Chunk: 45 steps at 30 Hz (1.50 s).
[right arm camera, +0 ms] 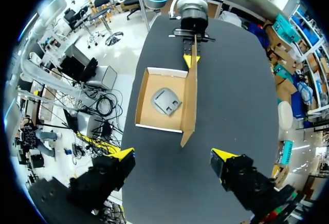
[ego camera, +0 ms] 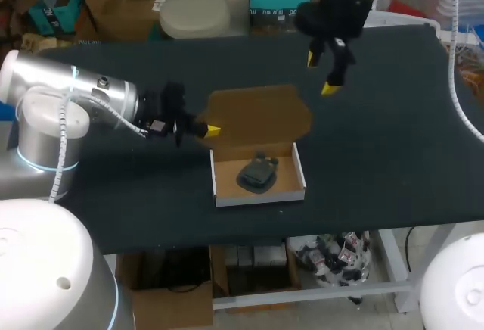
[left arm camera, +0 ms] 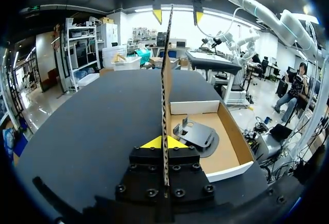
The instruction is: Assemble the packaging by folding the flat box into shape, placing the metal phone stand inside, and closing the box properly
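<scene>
Here, my left gripper [ego camera: 212,129] clamps one end of the upright lid [ego camera: 261,114]; it runs lengthwise toward my right gripper [ego camera: 321,73], spread wide above its far end.

left arm [ego camera: 68,103]: silver-white housings, cyan ring, white coiled cable [ego camera: 113,114] running to its black wrist
left gripper [left arm camera: 165,143]: black block, round screws, yellow tips
right gripper [right arm camera: 172,154]: black, yellow-tipped

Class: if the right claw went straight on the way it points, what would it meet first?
Probably the free end of the upright box lid, which lies just ahead of the open right claw; depth is unclear.
</scene>
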### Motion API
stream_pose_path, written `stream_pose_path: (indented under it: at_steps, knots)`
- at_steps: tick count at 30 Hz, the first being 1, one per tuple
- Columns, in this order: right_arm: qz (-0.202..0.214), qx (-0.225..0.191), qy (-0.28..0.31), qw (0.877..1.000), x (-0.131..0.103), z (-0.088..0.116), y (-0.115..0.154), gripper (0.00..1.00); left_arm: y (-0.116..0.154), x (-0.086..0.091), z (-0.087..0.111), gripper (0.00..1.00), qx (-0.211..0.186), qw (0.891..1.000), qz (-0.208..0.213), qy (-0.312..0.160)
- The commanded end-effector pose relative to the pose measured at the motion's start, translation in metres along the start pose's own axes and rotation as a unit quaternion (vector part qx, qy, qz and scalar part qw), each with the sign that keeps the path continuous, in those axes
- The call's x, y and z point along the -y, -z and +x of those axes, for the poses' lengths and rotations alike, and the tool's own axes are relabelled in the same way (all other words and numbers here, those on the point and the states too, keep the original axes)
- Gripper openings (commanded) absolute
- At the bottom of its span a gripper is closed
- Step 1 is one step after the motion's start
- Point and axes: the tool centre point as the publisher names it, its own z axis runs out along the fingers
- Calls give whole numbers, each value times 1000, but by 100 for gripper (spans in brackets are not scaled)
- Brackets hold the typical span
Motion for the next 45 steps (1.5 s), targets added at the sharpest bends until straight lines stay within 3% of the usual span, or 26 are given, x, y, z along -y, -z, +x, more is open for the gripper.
stream_pose_path:
  at_steps: [1,22,31,32,34,35,36,37,45]
  knots:
    - [6,-7,-1,1000,-6,-4,3,100,-5,-4,4,0,3,1000,3,-10]
    - [15,2,6,1000,-23,-9,7,100,0,3,12,0,2,999,11,-45]
    - [20,17,14,1000,-44,-31,18,100,0,3,12,0,2,999,11,-45]
    - [27,18,17,999,-48,-34,18,96,0,3,12,0,2,999,11,-45]
    - [34,19,18,999,-54,-41,16,74,0,3,12,0,2,999,11,-45]
    - [41,23,18,999,-58,-43,15,72,0,3,12,0,2,999,11,-45]
    - [45,24,19,999,-61,-46,14,56,0,3,12,0,2,999,11,-45]
    - [46,25,20,998,-64,-48,12,47,0,3,12,0,2,999,11,-45]
    - [61,20,29,998,-86,-58,-4,47,0,3,12,0,2,999,11,-45]
